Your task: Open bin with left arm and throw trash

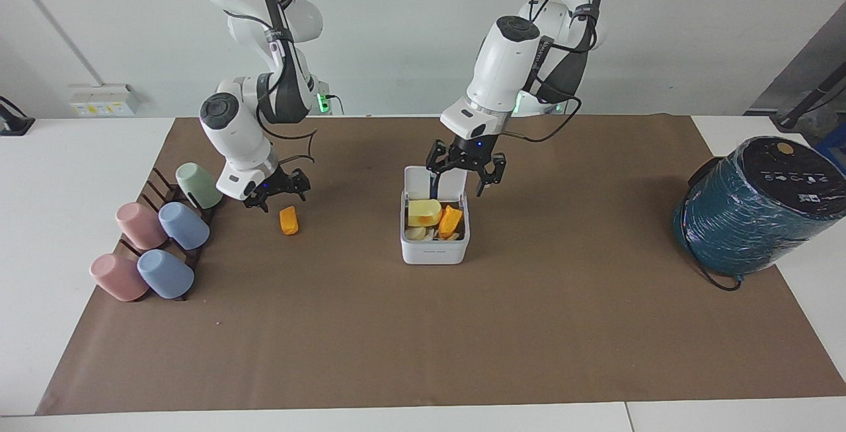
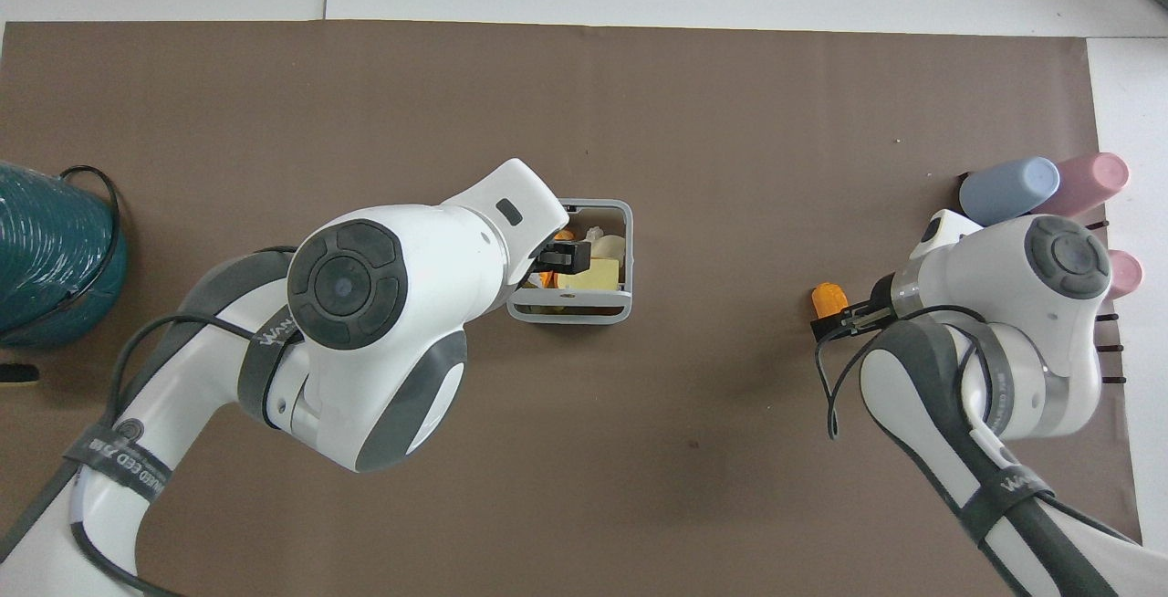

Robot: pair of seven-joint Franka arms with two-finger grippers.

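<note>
The bin (image 1: 434, 242) is seen on the brown mat (image 1: 423, 339) at the middle of the table, its hinged lid (image 1: 435, 183) stood upright on the side nearer to the robots. Inside it a pale yellow lump (image 1: 423, 211) and an orange lump (image 1: 450, 219) are seen lying on other scraps, the two just beside each other. The left gripper (image 1: 466, 177) is held over the bin's lid edge, its fingers spread wide apart with nothing between them. A second orange lump (image 1: 289, 220) is found on the mat toward the right arm's end of the table, well apart from the bin. The right gripper (image 1: 276, 193) is held just beside this lump, on the side nearer to the robots, its fingers released and nothing gripped. Pastel cups (image 1: 165, 234) are laid on a dark rack (image 1: 153, 187) at the right arm's end, and a teal wrapped cylinder (image 1: 760, 207) is placed at the left arm's end
</note>
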